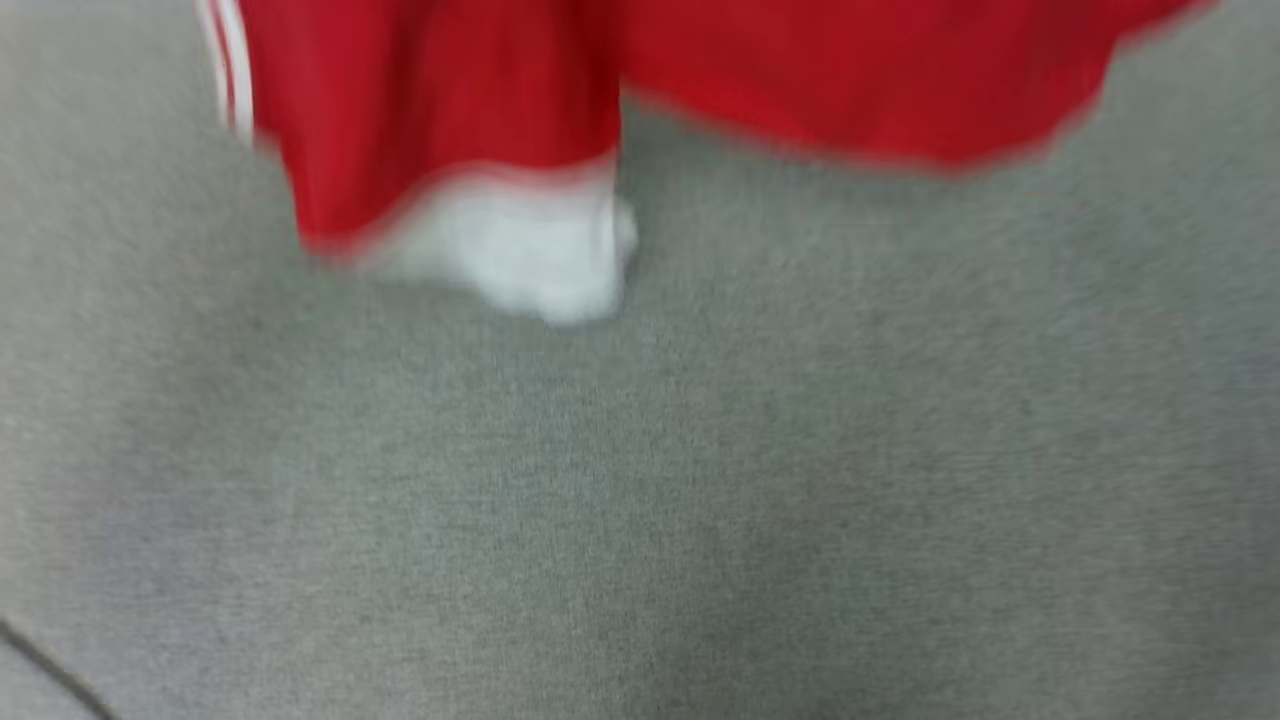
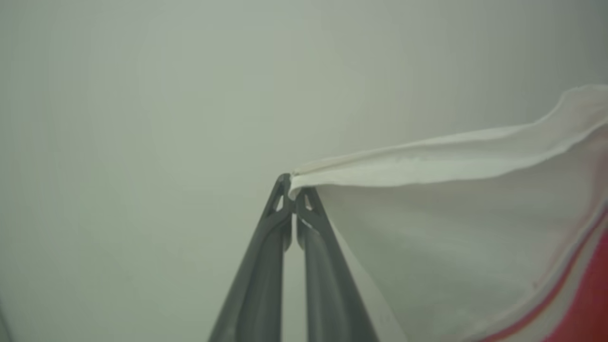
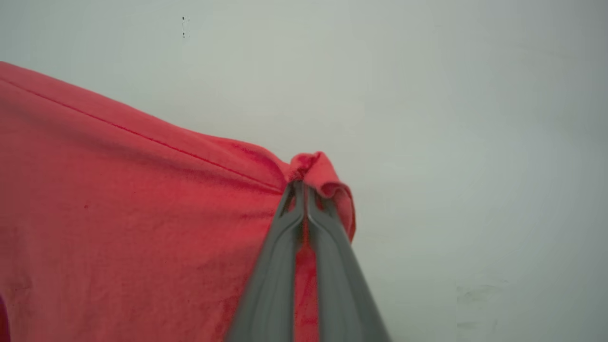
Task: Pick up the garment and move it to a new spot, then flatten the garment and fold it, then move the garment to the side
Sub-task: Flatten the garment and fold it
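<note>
The garment (image 1: 440,110) hangs across the top of the blurred head view, red cloth with a white sleeve end drooping at the middle left and white stripes at its left edge. In the left wrist view my left gripper (image 2: 293,187) is shut on the hem of the garment's white sleeve (image 2: 441,166), which stretches off to the right toward red-trimmed cloth. In the right wrist view my right gripper (image 3: 301,187) is shut on a bunched corner of the garment's red fabric (image 3: 118,199), which spreads taut to the left along a stitched hem.
A grey felt-like surface (image 1: 700,480) lies below the hanging cloth in the head view, with a dark seam at the lower left corner. Behind both grippers the wrist views show a plain pale wall (image 3: 451,118).
</note>
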Robot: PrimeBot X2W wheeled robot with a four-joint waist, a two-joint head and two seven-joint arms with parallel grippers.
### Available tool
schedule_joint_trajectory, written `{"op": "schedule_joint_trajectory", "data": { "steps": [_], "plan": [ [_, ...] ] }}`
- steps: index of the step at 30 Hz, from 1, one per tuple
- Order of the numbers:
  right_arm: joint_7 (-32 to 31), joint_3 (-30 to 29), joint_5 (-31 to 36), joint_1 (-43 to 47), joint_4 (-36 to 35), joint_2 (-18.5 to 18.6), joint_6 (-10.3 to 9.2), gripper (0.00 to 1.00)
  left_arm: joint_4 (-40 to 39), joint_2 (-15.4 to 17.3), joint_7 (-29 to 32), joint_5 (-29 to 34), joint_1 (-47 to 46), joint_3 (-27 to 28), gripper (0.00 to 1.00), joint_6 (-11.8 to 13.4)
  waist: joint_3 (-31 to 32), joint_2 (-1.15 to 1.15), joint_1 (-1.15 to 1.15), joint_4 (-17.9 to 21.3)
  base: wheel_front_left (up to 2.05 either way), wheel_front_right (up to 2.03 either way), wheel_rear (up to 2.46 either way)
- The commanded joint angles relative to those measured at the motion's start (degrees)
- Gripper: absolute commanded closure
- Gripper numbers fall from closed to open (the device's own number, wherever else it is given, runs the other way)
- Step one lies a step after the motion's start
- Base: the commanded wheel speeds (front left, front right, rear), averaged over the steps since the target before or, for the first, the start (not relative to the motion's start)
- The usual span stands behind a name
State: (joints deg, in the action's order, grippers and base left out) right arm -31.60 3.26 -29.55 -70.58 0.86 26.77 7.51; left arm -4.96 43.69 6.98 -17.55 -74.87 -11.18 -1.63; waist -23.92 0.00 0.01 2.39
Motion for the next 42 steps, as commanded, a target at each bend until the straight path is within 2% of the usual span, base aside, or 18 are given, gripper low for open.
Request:
{"op": "schedule_joint_trajectory", "data": {
  "steps": [1, 10, 17, 20, 24, 25, 26, 27, 28, 35, 42],
  "plan": [
    [1.52, 0.11, 0.82, -2.99, 1.78, -0.23, -0.04, 1.0, 2.89, -1.04, -1.16, 0.69, -3.47, -0.65, 1.0, -0.35, -5.71, 0.0, -0.01, -1.28, 0.0, 0.0, 0.0],
    [12.53, 2.9, 5.64, -17.2, 15.83, -1.88, -0.07, 1.0, 23.84, -6.84, -10.06, 4.9, -23.18, -4.29, 1.0, -1.3, -12.54, 0.0, -0.01, -2.83, 0.0, 0.0, 0.0],
    [19.35, 3.53, 5.75, -19.58, 25.17, -4.82, -0.06, 1.0, 36.81, -11.33, -17.64, 5.39, -25.91, -6.68, 1.0, -1.67, -14.79, 0.0, -0.01, -4.24, 0.0, 0.0, 0.0],
    [21.39, 5.39, 3.47, -16.26, 27.24, -5.36, -0.05, 1.0, 39.81, -14.33, -20.23, 4.28, -21.31, -7.92, 1.0, -1.95, -14.93, 0.0, -0.01, -5.47, 0.0, 0.0, 0.0],
    [23.32, 8.24, 1.5, -9.83, 29.19, -4.23, -0.04, 1.0, 40.63, -17.71, -21.87, 3.15, -13.47, -9.29, 1.0, -1.86, -14.09, 0.0, -0.01, -6.78, 0.0, 0.0, 0.0],
    [23.32, 8.24, 1.5, -9.83, 29.19, -4.23, -0.04, 1.0, 40.63, -17.71, -21.87, 3.15, -13.47, -9.29, 1.0, -1.86, -14.09, 0.0, -0.01, -6.78, 0.0, 0.0, 0.0],
    [23.83, 8.81, 0.99, -7.93, 29.6, -3.86, -0.04, 1.0, 40.36, -18.45, -21.95, 3.06, -10.89, -9.58, 1.0, -1.57, -13.69, 0.0, -0.01, -7.14, 0.0, 0.0, 0.0],
    [25.05, 10.14, -1.69, -1.51, 29.54, -3.29, -0.04, 1.0, 38.94, -20.3, -22.19, 2.61, -2.69, -10.34, 1.0, -1.06, -11.91, 0.0, -0.01, -8.13, 0.0, 0.0, 0.0],
    [25.28, 10.65, -2.57, 0.76, 29.26, -2.91, -0.04, 1.0, 37.84, -20.65, -22.23, 2.43, -0.12, -10.29, 1.0, -0.72, -11.21, 0.0, -0.01, -8.35, 0.0, 0.0, 0.0],
    [25.98, 15.14, -8.36, 15.54, 27.32, 0.07, -0.03, 1.0, 30.35, -21.14, -22.29, 2.39, 21.5, -10.54, 1.0, 0.76, -4.9, 0.0, -0.01, -8.87, 0.0, 0.0, 0.0],
    [26.47, 17.5, -13.75, 27.57, 25.77, 1.91, -0.03, 1.0, 26.65, -18.92, -22.07, -0.38, 38.11, -10.93, 1.0, -0.27, 2.61, 0.0, -0.01, -9.43, 0.0, 0.0, 0.0]
  ]
}}
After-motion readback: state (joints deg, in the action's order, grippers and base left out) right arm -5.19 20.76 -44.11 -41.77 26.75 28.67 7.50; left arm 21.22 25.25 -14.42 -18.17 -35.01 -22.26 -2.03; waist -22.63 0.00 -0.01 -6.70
